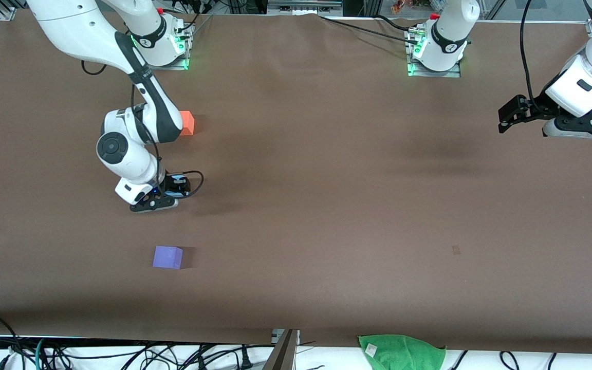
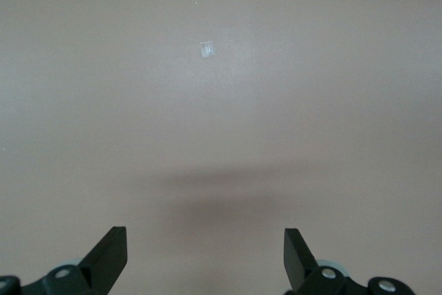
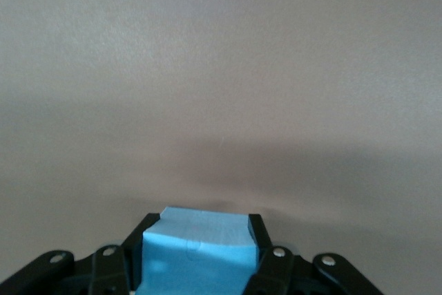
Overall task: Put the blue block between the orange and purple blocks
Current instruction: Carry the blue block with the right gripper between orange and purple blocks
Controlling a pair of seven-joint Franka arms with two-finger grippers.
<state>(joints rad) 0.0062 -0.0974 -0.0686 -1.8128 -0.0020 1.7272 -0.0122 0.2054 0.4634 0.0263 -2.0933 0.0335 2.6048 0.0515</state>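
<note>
Riding pinched between the right gripper's (image 3: 200,267) fingers, the blue block (image 3: 195,250) hangs over bare table between orange block (image 1: 187,122) and purple block (image 1: 167,257). Likely light, slightly squashy foam; flat side faces suit the grip. Left gripper (image 2: 206,257) waits wide open and empty, well apart from the orange block toward the left arm's end.

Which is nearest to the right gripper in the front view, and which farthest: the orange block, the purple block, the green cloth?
From the right gripper, which holds the blue block:
1. Purple block, nearer the front camera.
2. Orange block, toward the robots' bases.
3. Green cloth, at the table's camera-side edge, toward the left arm's end.
</note>
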